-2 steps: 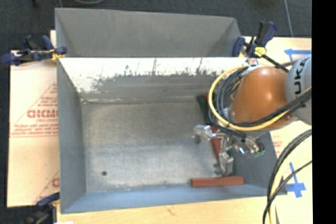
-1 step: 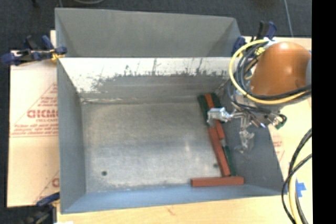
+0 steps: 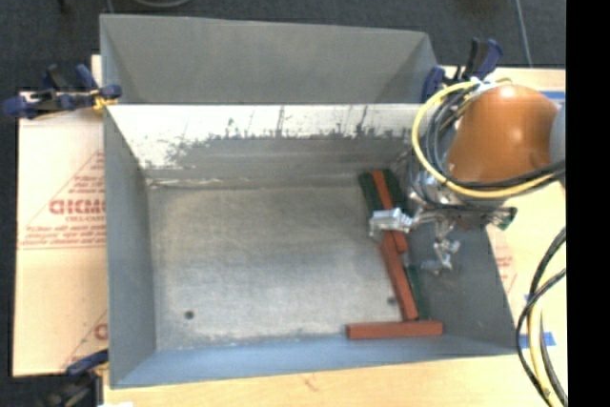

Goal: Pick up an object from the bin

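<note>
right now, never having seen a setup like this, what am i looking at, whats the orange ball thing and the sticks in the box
A single camera looks down into a grey metal bin from above and slightly to one side. The orange dome at the right is not a loose object. It is a cover on the wrist of a robot arm, which reaches in from that side with cables looped round it.

Below the dome hangs the gripper, the part the arm grasps with. It is low in the right part of the bin.

Right under it lies a long red-brown bar, slanting along the bin's right side, with a dark green bar close beside it. A second red-brown bar lies flat along the near edge.

From this view I cannot tell whether the gripper holds either slanting bar.
</note>
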Available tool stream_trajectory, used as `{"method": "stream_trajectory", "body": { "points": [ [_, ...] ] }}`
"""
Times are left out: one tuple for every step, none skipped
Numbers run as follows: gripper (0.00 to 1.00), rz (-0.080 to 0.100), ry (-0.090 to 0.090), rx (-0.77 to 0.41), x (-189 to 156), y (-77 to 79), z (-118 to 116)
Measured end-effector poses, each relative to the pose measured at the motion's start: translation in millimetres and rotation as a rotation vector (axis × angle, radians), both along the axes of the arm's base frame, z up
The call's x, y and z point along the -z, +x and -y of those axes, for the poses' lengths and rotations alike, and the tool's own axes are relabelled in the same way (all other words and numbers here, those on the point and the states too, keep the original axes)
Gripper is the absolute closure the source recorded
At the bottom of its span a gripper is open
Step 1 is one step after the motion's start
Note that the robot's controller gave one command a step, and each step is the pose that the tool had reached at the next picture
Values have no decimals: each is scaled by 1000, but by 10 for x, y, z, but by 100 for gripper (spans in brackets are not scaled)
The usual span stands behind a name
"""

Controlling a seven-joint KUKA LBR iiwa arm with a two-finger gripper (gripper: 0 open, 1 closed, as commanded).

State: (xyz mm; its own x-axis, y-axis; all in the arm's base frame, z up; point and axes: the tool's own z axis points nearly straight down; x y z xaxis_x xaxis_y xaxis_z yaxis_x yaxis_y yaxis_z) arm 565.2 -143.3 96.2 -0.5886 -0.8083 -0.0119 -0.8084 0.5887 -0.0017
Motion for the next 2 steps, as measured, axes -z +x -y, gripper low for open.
{"method": "stream_trajectory", "body": {
  "points": [
    [0, 1, 2, -310, 236, 225, -247],
    [100, -12, -3, -303, 247, 202, -192]
  ]
}}
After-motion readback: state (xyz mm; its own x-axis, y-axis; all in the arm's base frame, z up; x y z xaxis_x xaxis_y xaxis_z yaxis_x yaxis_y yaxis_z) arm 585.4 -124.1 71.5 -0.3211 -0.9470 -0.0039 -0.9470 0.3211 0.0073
